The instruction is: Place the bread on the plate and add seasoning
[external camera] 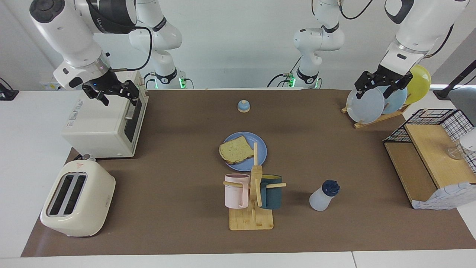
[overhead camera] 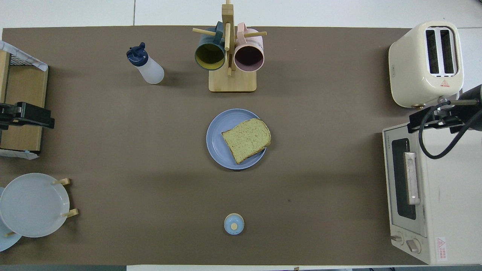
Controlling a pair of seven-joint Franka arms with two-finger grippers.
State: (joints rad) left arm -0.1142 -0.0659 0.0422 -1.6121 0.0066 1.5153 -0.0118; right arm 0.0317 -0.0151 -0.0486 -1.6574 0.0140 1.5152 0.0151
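The bread [external camera: 234,149] lies flat on the blue plate [external camera: 259,153] in the middle of the table; in the overhead view the bread [overhead camera: 246,139] covers the side of the plate [overhead camera: 217,138] toward the right arm's end. The seasoning bottle [external camera: 321,195] stands upright, farther from the robots than the plate, toward the left arm's end, and also shows from overhead [overhead camera: 147,64]. My left gripper [external camera: 373,93] is open and empty, up in the air by the plate rack, and appears at the overhead view's edge [overhead camera: 26,114]. My right gripper [external camera: 119,98] is open and empty above the toaster oven.
A wooden mug rack [external camera: 251,219] with a pink and a dark mug stands between plate and table edge. A bell [external camera: 243,106] sits nearer the robots. Toaster oven [external camera: 104,126] and toaster [external camera: 76,197] are at the right arm's end. Plate rack [external camera: 372,104] and wire shelf [external camera: 431,160] are at the left arm's end.
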